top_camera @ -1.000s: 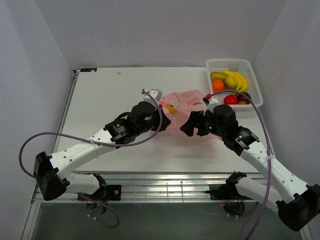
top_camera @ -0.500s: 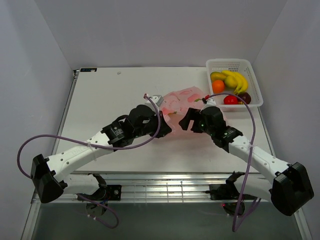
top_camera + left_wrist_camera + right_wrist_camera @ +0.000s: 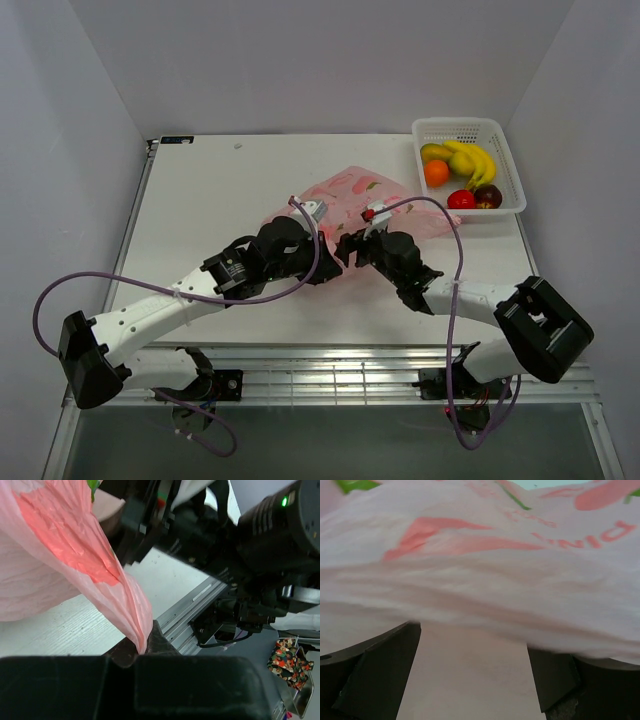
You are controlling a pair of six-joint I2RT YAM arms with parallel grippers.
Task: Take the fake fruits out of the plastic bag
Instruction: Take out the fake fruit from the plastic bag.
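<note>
Bag: the pink plastic bag lies spread over the middle of the table, reaching toward the far right corner. Its near edge is lifted between the two grippers.
Left gripper: the left gripper is closed, its two fingertips pinching a drawn-up fold of the bag. The film runs up and away from the pinch in a taut sheet.
Right gripper: the right gripper has its fingers set wide apart. Bag film stretches across just past their tips. The pictures do not show whether the fingers touch it.
Fruits: the fake fruits in view sit in the white basket at the far right corner: an orange one, a red one, a dark one and yellow ones. Whether any lie inside the bag cannot be told.
Surface: the table is white, with a metal rail along its near edge.
Room: pale walls close in the left, far and right edges.
Left arm: it reaches from the near left corner slantwise toward the table's middle, with a purple cable looping off it.
Right arm: it is folded low from the near right corner. The forearm runs leftward, and the wrist faces the left gripper at close range.
</note>
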